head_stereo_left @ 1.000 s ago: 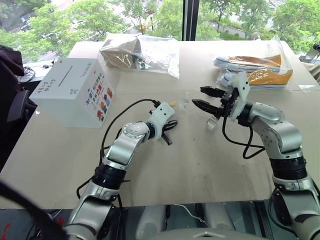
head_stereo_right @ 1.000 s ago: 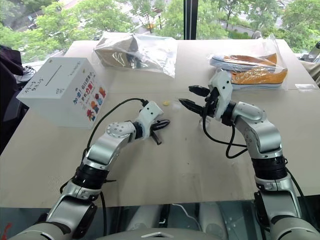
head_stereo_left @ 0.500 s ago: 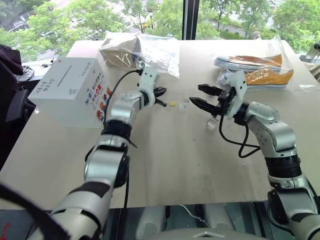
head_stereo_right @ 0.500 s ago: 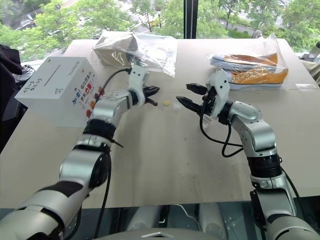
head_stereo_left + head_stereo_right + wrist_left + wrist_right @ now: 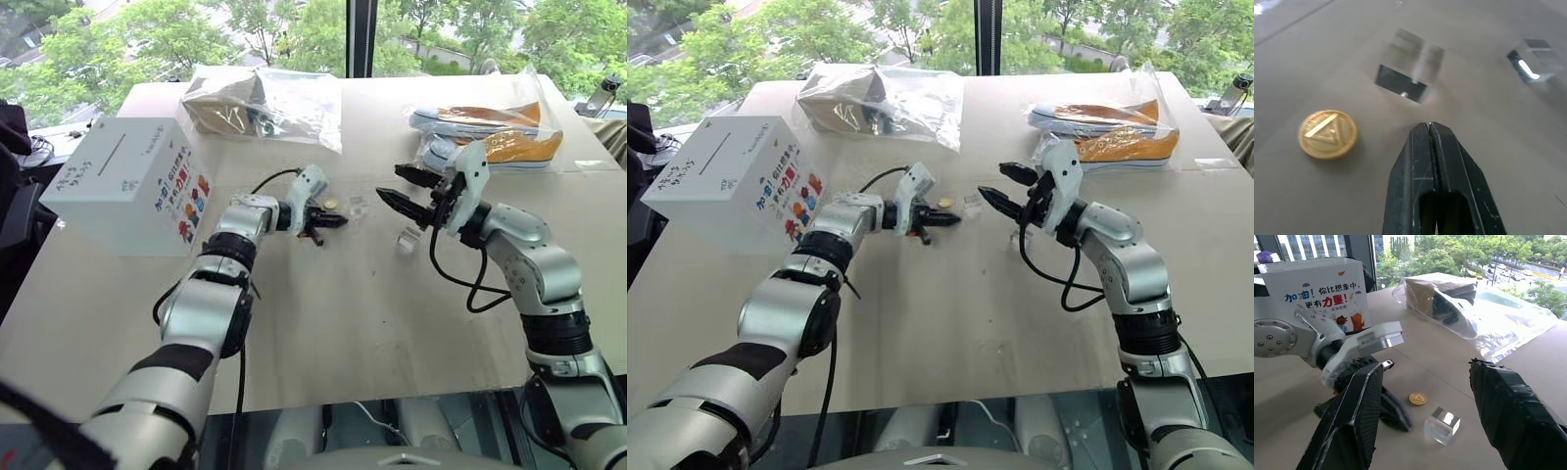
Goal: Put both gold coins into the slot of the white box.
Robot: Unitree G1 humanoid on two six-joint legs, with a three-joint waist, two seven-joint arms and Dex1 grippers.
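- On the white box [image 5: 1317,289], the side face carries blue and red Chinese lettering reading 加油!你比想象中 and 更有力量!, with small cartoon figures printed underneath.
- Up on its white top runs the slot [image 5: 111,155], a thin dark slit whose long axis heads from the near-left edge toward the far-right one.
- One gold coin [image 5: 1327,133] lies flat on the table [image 5: 372,304], shiny, round, with a raised triangle stamped on its face.
- Just beside that coin sits a clear plastic holder [image 5: 1408,73], with a second clear holder [image 5: 1533,65] farther off.
- Left gripper [image 5: 1429,128] has its black fingers pressed tight together, tips just beside the coin, not touching it.
- Right gripper [image 5: 404,188] hovers with its fingers spread wide, nothing between them, pointing toward the coin.
- Box stands well apart, at the table's left.
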